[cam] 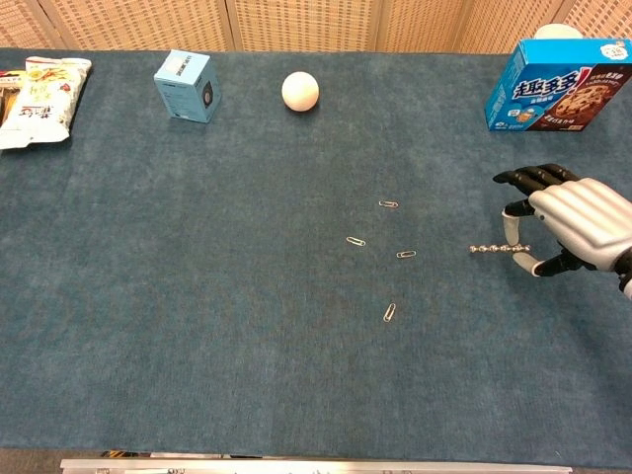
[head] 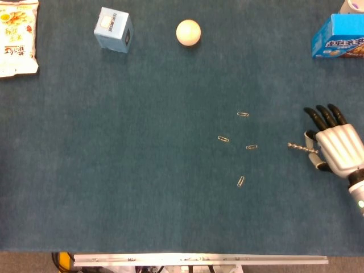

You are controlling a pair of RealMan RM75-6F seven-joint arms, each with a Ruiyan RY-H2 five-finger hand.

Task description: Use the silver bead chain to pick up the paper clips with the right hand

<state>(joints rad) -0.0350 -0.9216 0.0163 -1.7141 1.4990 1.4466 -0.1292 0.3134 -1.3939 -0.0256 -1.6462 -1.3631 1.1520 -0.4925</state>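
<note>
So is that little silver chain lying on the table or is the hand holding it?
Held. The right hand pinches one end of the silver bead chain, and the rest sticks out toward the paper clips. Whether it clears the table, cannot tell.

The short silver bead chain (cam: 499, 249) sticks out level from the fingers (cam: 515, 225) pinching it. Four small paper clips (cam: 397, 255) lie scattered flat, apart from the chain's free end.

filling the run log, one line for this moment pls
right hand: holds silver bead chain | paper clips: on table, untouched | left hand: not in view
</note>
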